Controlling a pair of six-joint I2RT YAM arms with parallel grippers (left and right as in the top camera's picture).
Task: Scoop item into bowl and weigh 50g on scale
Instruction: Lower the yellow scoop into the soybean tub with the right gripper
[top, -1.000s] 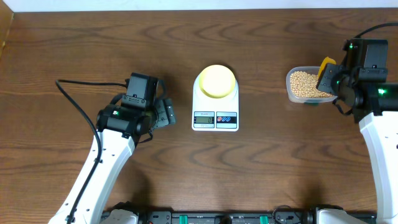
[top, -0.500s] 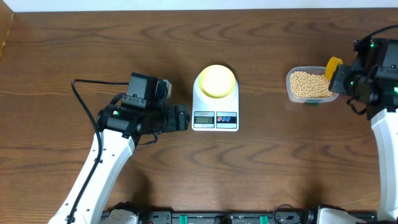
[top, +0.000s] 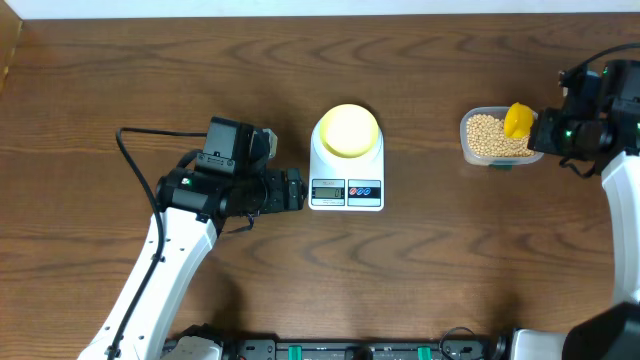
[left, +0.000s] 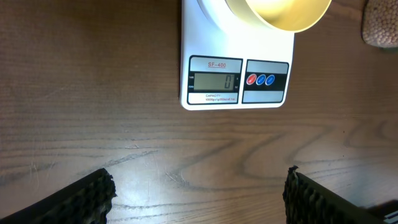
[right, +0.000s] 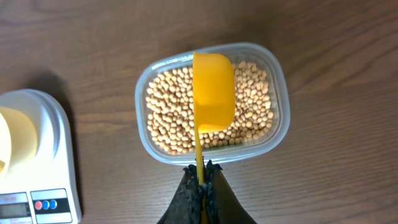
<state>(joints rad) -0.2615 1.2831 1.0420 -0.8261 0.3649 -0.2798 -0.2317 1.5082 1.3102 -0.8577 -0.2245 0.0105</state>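
Observation:
The white scale (top: 346, 170) stands at the table's middle with the pale-yellow bowl (top: 348, 130) on it; its display (left: 214, 81) reads 0. Beige beans (right: 168, 112) fill a clear plastic tub (top: 472, 150) at the right. My right gripper (right: 200, 169) is shut on the handle of a bright yellow scoop (right: 213, 90), whose cup hangs on its side over the beans; the scoop also shows in the overhead view (top: 517, 119). My left gripper (top: 292, 190) is open and empty just left of the scale, with bare table between its fingers (left: 196, 186).
The table's far edge meets a white wall along the top of the overhead view. Both white arms reach in from the near edge, the left one trailing a black cable (top: 125, 160).
My right gripper turned the scoop and lowered it over the tub. My left gripper moved right towards the scale a second ago and has since held still.

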